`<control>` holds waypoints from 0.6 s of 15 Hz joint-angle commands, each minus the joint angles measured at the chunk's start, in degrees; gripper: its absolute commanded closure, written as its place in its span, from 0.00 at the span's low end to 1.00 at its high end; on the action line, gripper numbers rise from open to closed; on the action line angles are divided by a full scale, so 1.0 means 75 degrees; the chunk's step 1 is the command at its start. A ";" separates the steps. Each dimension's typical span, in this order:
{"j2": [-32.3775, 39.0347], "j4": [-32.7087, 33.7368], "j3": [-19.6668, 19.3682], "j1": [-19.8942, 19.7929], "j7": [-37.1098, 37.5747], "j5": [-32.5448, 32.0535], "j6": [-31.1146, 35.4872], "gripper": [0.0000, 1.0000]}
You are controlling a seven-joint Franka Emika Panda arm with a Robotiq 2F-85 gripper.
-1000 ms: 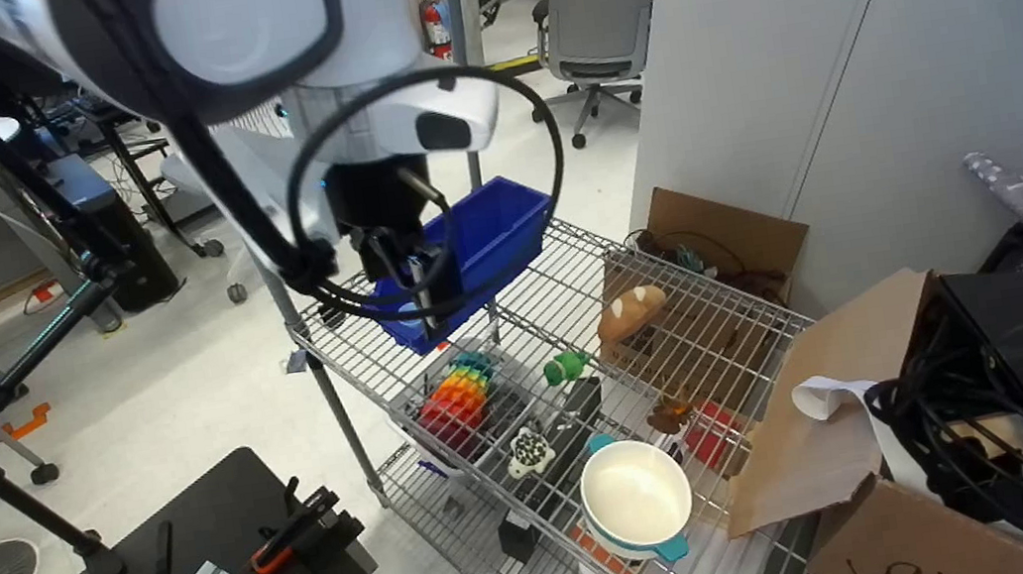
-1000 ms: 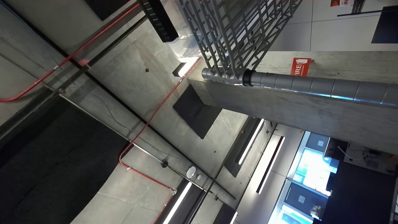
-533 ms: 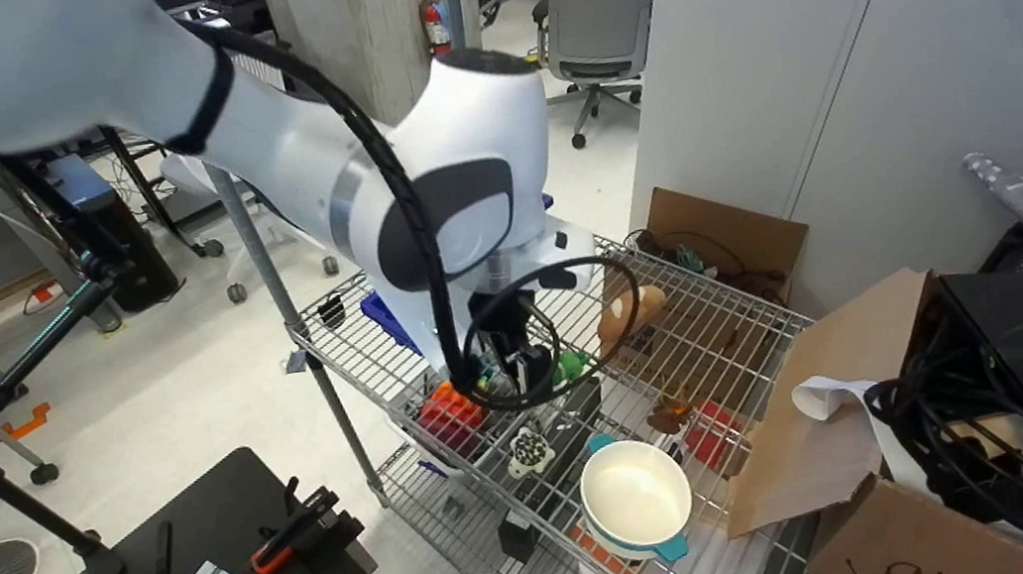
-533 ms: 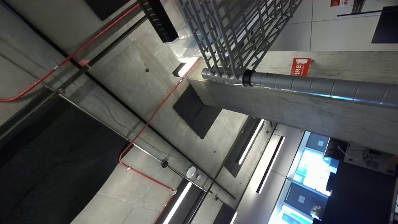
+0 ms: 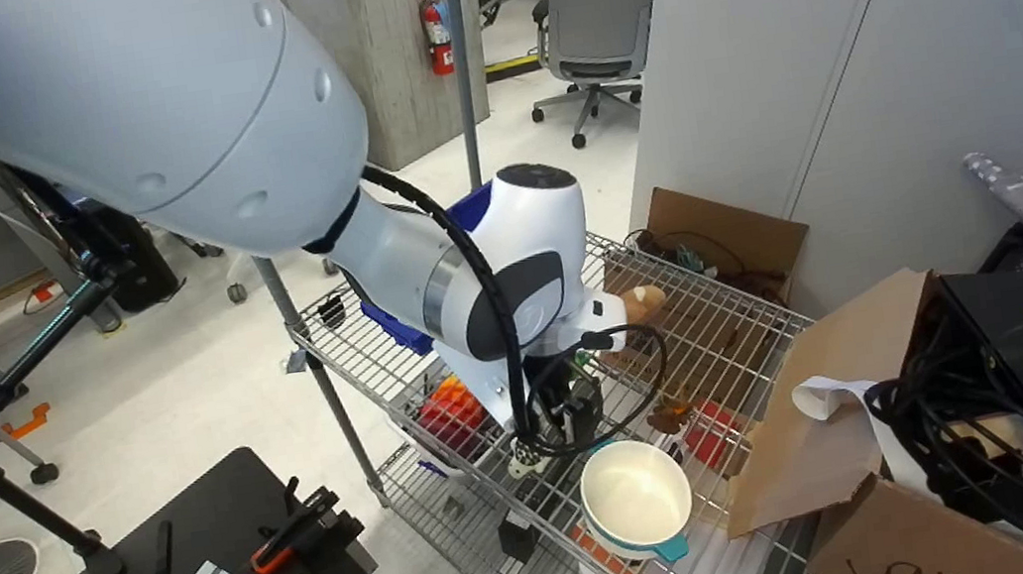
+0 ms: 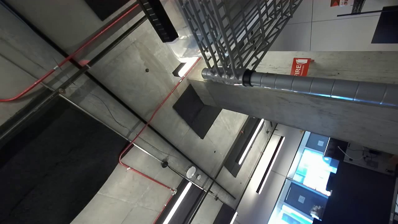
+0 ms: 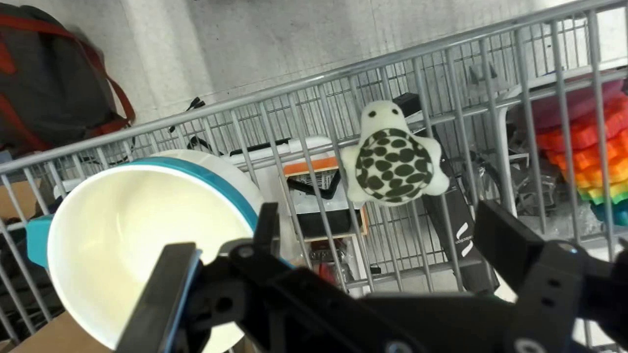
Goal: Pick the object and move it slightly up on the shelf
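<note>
Gripper [image 7: 379, 223] wide, turtle [image 7: 395, 166] near shelf edge [image 7: 314, 80]

On the shelf [image 7: 319, 78]: in the wrist view, turtle [image 7: 394, 164] by the upper edge, bowl [image 7: 132, 220] to its left; in an exterior view, bin [image 5: 400, 331] by the far edge.

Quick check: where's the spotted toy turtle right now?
In the wrist view, the spotted toy turtle lies right of centre on the wire shelf, near the shelf's edge and to the right of the cream bowl.
</note>
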 commanded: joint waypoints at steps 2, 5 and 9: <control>0.0814 0.0693 -0.0191 0.0209 -0.0009 -0.0128 0.0088 0.00; 0.0980 0.0633 0.0023 0.0108 -0.0351 0.0057 0.0086 0.00; 0.1200 0.0700 0.0052 0.0143 -0.0448 0.0057 0.0001 0.00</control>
